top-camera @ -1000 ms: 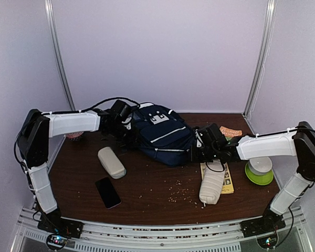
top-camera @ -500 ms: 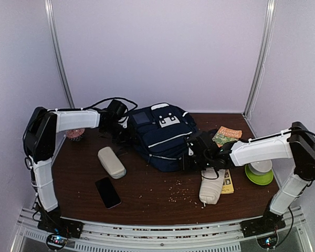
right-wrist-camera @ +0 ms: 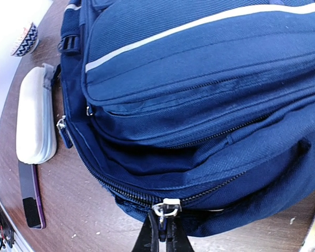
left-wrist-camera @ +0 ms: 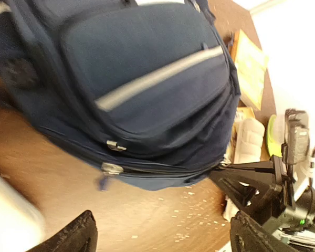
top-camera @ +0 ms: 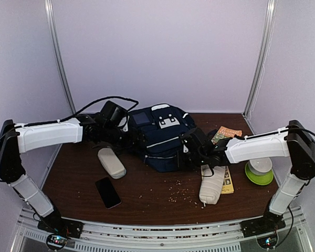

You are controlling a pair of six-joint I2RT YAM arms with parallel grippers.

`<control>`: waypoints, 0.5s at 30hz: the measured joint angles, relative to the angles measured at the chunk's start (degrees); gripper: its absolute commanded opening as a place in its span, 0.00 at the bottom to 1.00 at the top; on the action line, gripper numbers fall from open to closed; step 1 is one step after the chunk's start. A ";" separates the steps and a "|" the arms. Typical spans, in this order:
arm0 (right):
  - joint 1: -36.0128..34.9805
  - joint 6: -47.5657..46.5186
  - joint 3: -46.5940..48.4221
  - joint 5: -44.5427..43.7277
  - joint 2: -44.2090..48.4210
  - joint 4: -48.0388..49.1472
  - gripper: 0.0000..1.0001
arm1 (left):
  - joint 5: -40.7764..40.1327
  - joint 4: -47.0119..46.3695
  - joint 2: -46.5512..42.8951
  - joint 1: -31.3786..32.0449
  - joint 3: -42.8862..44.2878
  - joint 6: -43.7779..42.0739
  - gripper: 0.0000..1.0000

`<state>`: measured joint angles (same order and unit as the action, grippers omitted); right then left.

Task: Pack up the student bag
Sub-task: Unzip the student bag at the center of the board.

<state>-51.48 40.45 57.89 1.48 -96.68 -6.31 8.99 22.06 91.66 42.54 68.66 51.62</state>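
From above, you see a dark wooden table (top-camera: 147, 207) with the student bag (top-camera: 163, 137) lying at the middle of the frame, toward the back wall. The bag is navy with thin white stripes and white patches near its upper end. Your left arm reaches in from the left edge, and the left jaws sit just beside the bag's left side. In the left wrist view, the left jaws stand wide open with nothing between them, and the bag fills the upper part of that frame. Your right arm comes in from the right edge to the bag's lower right corner. In the right wrist view, the right jaws are pinched closed on a metal zip pull (right-wrist-camera: 165, 208) at the bottom centre of the frame, on the bag's lowest zip line. Left of the bag lies a pale oblong case (top-camera: 111, 162), with a dark phone (top-camera: 108, 192) below it. To the lower right, a beige pouch (top-camera: 212, 185) rests partly on a yellow book (top-camera: 229, 181), near a white bowl on a green plate (top-camera: 259, 175). Pale crumbs (top-camera: 179, 193) are scattered across the table below the bag.
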 measured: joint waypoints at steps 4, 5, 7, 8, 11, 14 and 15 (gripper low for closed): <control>-1.09 -0.22 0.22 0.00 -0.09 -0.44 0.00 | 1.33 -2.71 5.81 3.06 1.11 5.29 0.90; -1.33 -0.24 0.22 0.00 -0.09 -0.50 0.00 | 1.95 -3.48 7.72 3.04 1.40 6.38 0.90; -1.88 -0.33 0.20 -0.09 -0.09 -0.48 0.00 | 2.86 -4.55 10.95 2.95 1.42 8.37 0.90; -2.19 -0.44 0.15 -0.20 -0.09 -0.39 0.00 | 3.19 -4.57 12.31 2.93 1.42 9.29 0.90; -3.08 -0.66 -0.20 -0.35 -0.09 -0.26 0.00 | 3.93 -4.52 14.16 3.04 1.42 11.17 0.90; -3.54 -0.94 -0.55 -0.48 -0.09 0.02 0.00 | 4.07 -4.46 14.58 3.21 1.53 12.52 0.89; -3.65 -1.07 -0.61 -0.57 -0.09 0.15 0.00 | 4.04 -4.42 14.67 3.21 1.64 13.03 0.87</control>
<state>-55.13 39.38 57.28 0.91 -96.77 -6.15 13.04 17.65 106.32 45.76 70.30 64.64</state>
